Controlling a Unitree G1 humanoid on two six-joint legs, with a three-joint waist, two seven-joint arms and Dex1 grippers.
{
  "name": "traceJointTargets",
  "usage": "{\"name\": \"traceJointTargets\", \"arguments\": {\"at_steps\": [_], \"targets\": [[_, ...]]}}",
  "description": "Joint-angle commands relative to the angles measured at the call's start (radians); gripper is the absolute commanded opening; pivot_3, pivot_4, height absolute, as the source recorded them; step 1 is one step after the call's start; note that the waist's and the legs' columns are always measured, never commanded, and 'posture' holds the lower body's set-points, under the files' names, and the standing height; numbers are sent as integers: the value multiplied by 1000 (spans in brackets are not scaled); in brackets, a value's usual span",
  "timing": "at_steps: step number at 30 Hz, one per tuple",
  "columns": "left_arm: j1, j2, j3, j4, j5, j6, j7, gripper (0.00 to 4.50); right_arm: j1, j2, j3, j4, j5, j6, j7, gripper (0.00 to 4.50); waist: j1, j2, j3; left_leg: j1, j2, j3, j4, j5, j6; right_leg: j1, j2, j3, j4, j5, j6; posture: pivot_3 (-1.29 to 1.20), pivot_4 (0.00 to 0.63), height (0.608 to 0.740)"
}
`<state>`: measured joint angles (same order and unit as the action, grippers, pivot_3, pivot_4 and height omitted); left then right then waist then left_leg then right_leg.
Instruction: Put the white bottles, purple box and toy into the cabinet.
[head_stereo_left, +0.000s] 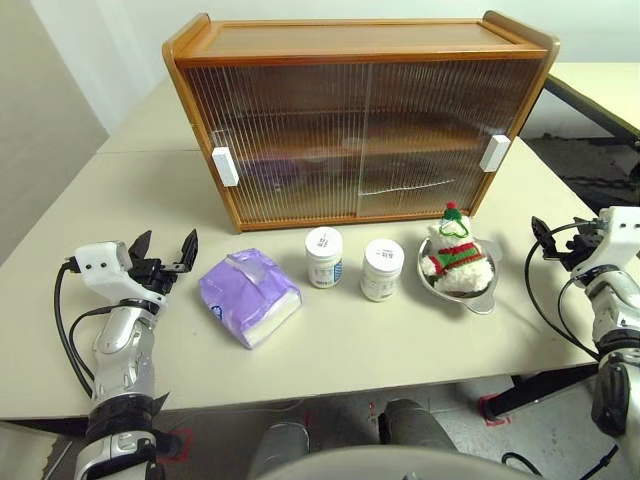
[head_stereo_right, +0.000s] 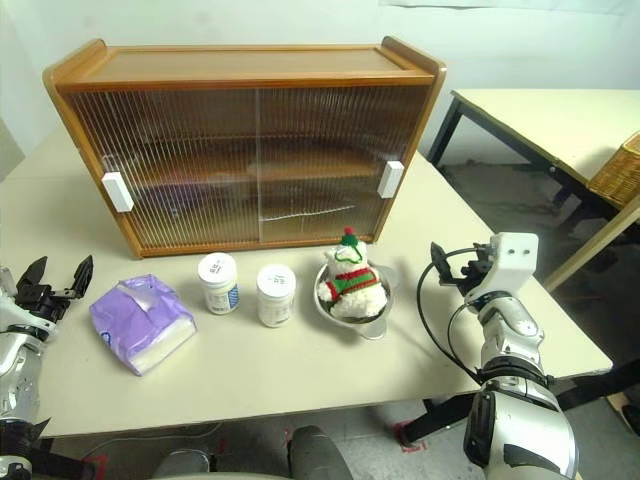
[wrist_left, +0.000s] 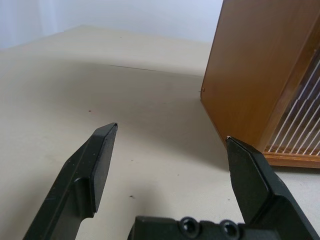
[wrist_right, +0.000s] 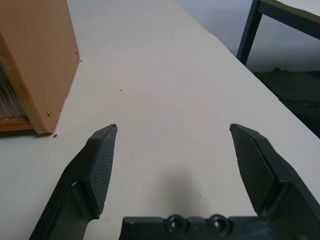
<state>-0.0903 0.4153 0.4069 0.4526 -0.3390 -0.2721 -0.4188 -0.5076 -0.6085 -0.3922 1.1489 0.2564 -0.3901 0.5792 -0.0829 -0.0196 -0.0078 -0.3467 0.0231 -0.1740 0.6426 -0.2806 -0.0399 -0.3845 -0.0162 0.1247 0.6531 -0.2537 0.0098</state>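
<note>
**benchwatcher:** Beige table in a plain white-walled room, and the right eye view also catches a second table plus a wicker basket off to the robot's right. The cabinet stands at the back with both ribbed doors shut. In front of it, in a row from the robot's left: the purple box, two white bottles just beside each other, then the toy sitting in a steel bowl.

**servo_sam:** Anything readable on the labels?

**benchwatcher:** Nope, the print on the bottle labels is too small to make out (same for the box). The wrist views add something, though: the left gripper has its fingers spread wide, holding nothing, facing the cabinet's wooden side panel. The right gripper is just as wide and bare, over open tabletop past the cabinet's other end. Both sit well apart from the row.
</note>
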Motion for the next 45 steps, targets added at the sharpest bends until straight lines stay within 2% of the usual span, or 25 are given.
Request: {"name": "traceJointTargets", "arguments": {"at_steps": [1,7,11,15,24,27,30,37,41,45], "targets": [[-15,9,-9,36,14,-1,-10,4449,4,-2,-9,-10,8,-2,3,4500,-1,0,0,0,0,0,0,0,0,0,0,0,0,0,0,-141,0,740],[-4,10,10,112,5,-59,-39,4449,-25,4,1,-17,7,-1,19,4500,0,0,0,0,0,0,0,-1,2,0,0,0,0,0,0,-135,0,740],[-8,7,8,141,7,-83,-48,4449,-20,-13,-15,-112,58,19,124,4500,0,0,0,0,0,1,0,-1,2,0,0,0,0,0,0,-142,0,740],[-25,19,9,157,2,-94,-67,4449,64,-59,-16,-346,144,135,289,4500,6,0,0,-1,0,4,1,-1,2,-1,0,0,0,0,0,-158,0,740],[-98,92,21,255,-29,-135,-182,4449,246,-89,55,-888,315,537,445,4500,0,-2,0,-1,0,7,1,-2,3,-1,1,0,-1,-1,2,-169,0,740],[-111,118,17,241,-35,-136,-229,4449,275,-90,76,-983,339,612,472,4500,-4,-2,0,-1,0,8,1,-2,3,-1,1,1,-1,-3,6,-163,0,740],[-103,135,12,161,-65,-99,-288,4449,278,-85,93,-1040,356,666,485,4500,-4,-2,0,-1,0,10,2,-2,3,-1,1,1,-2,-6,10,-152,0,740],[44,143,-61,-306,-152,160,-344,4449,264,-65,152,-1081,357,716,532,4500,-3,-3,0,-3,0,12,2,-3,6,-4,1,1,-1,-6,10,-123,0,740],[95,143,-93,-511,-176,286,-304,4449,254,-56,173,-1058,335,694,544,4500,4,-4,0,-4,0,13,2,-5,8,-5,1,2,-1,-6,10,-115,0,740],[75,134,-106,-614,-190,391,-239,4449,244,-46,179,-1055,333,692,541,4500,11,-3,0,-3,1,13,2,-5,8,-5,1,2,-1,-5,9,-114,0,740]]}}
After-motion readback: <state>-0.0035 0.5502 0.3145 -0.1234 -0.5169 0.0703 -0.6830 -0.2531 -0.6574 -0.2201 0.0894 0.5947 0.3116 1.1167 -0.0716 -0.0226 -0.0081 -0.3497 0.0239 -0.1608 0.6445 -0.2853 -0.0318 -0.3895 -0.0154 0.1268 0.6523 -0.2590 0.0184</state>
